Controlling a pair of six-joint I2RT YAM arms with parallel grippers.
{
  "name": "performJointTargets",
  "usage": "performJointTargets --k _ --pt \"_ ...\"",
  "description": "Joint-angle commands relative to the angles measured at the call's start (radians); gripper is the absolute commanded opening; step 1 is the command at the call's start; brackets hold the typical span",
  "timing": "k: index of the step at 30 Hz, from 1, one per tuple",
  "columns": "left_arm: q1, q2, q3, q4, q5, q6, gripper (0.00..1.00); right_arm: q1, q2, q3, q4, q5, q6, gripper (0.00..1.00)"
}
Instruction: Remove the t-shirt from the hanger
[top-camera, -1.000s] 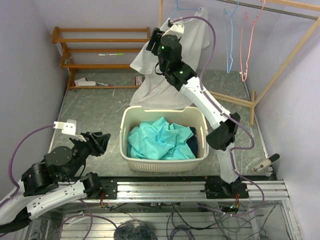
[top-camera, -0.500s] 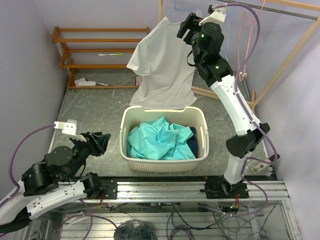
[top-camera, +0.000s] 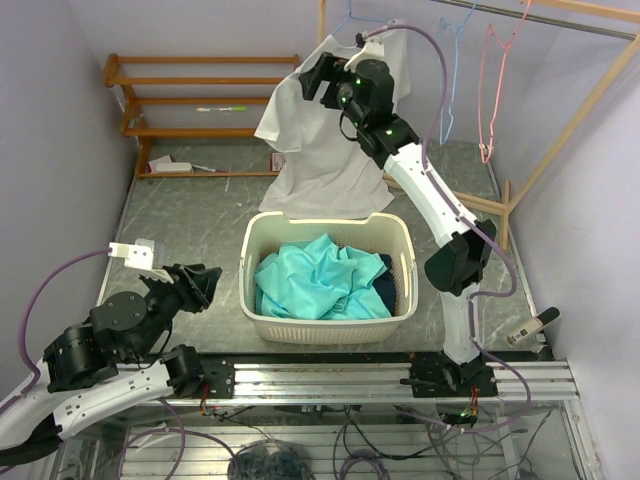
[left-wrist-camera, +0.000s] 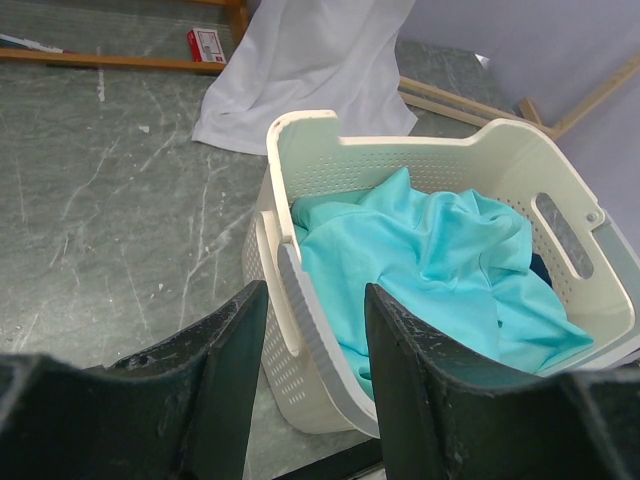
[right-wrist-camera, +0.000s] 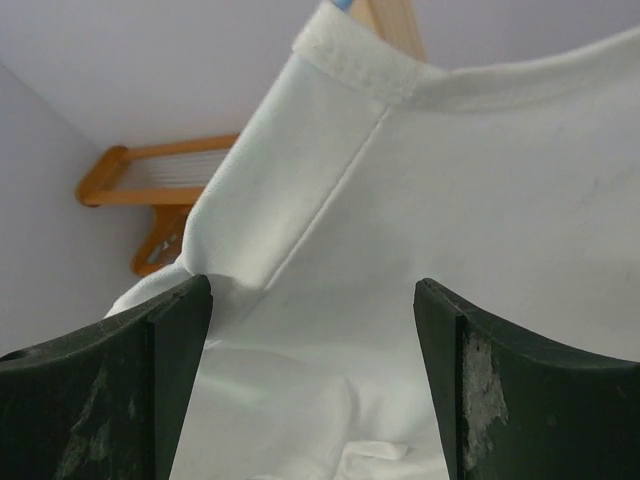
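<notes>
A white t-shirt (top-camera: 315, 150) hangs on a light-blue hanger (top-camera: 347, 18) at the back, above a white basket (top-camera: 325, 222). My right gripper (top-camera: 318, 76) is open, up against the shirt's shoulder just below the collar. In the right wrist view the shirt (right-wrist-camera: 420, 200) fills the space between the spread fingers (right-wrist-camera: 165, 390), with the collar (right-wrist-camera: 355, 58) above; the gripper (right-wrist-camera: 312, 400) grips nothing. My left gripper (top-camera: 200, 283) is open and empty, low at the left of the basket. In its view (left-wrist-camera: 305, 400) it faces the basket wall (left-wrist-camera: 300, 300); the shirt's hem (left-wrist-camera: 300, 70) hangs behind.
The basket holds teal cloth (top-camera: 320, 280). A blue hanger (top-camera: 452, 70) and a pink hanger (top-camera: 490, 95) hang bare on the rail at right. A wooden shelf rack (top-camera: 200, 95) stands at back left, with a small red box (top-camera: 277, 160) below. Wooden frame legs (top-camera: 505, 210) stand at right.
My right gripper swung up and right off the shirt, letting it hang flat, then came back left onto the shoulder. The left arm has not moved.
</notes>
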Motion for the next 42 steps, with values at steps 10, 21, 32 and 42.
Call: performJointTargets --k 10,21,32,42 --pt "-0.001 0.009 -0.004 0.002 0.008 -0.003 0.55 0.055 -0.069 -0.166 0.235 -0.016 0.043 0.76" --pt "-0.001 0.000 -0.007 0.004 0.010 -0.002 0.55 0.102 -0.163 -0.275 0.315 0.069 0.036 0.70" --pt "-0.001 0.016 -0.007 0.003 0.008 -0.005 0.55 0.201 0.101 0.148 0.163 0.362 -0.145 0.69" --pt "-0.001 0.019 -0.008 0.001 0.006 -0.005 0.55 0.260 0.181 0.204 0.246 0.569 -0.273 0.63"
